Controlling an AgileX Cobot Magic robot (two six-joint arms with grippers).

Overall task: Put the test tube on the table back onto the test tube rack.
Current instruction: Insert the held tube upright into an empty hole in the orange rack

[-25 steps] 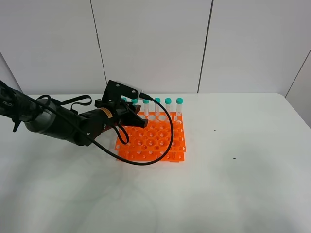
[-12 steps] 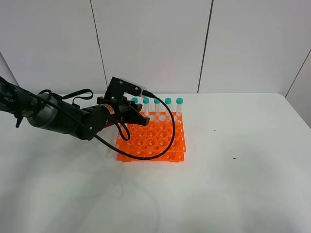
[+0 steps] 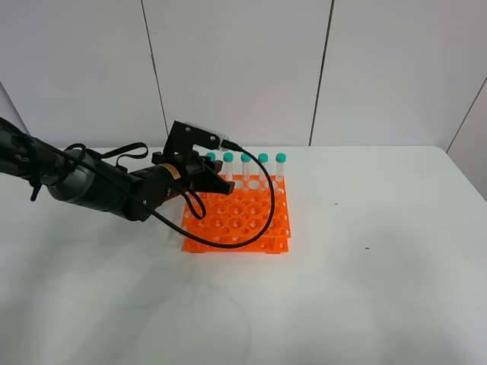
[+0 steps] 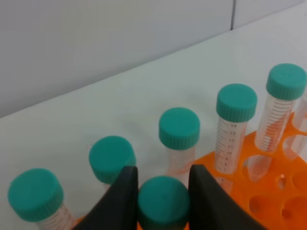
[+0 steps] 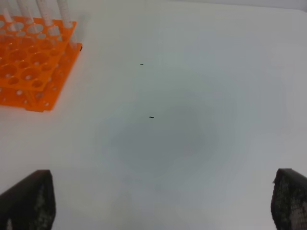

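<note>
The orange test tube rack (image 3: 247, 220) stands on the white table (image 3: 365, 289). Several teal-capped tubes (image 3: 262, 167) stand in its back row. My left gripper (image 3: 218, 185) is over the rack's back left corner. In the left wrist view it (image 4: 163, 203) is shut on the teal cap of a test tube (image 4: 163, 201), just in front of the back-row tubes (image 4: 179, 129). The held tube's lower end is hidden. My right gripper (image 5: 158, 211) is open and empty over bare table, with the rack (image 5: 29, 72) far from it.
The left arm's black cable (image 3: 262, 220) loops over the rack's front. Small dark specks (image 5: 151, 117) mark the table to the right of the rack. A grey panelled wall (image 3: 243, 68) stands behind the table.
My left gripper with the tube has moved a little back towards the rack's back row in the first half second. It has hardly moved since.
</note>
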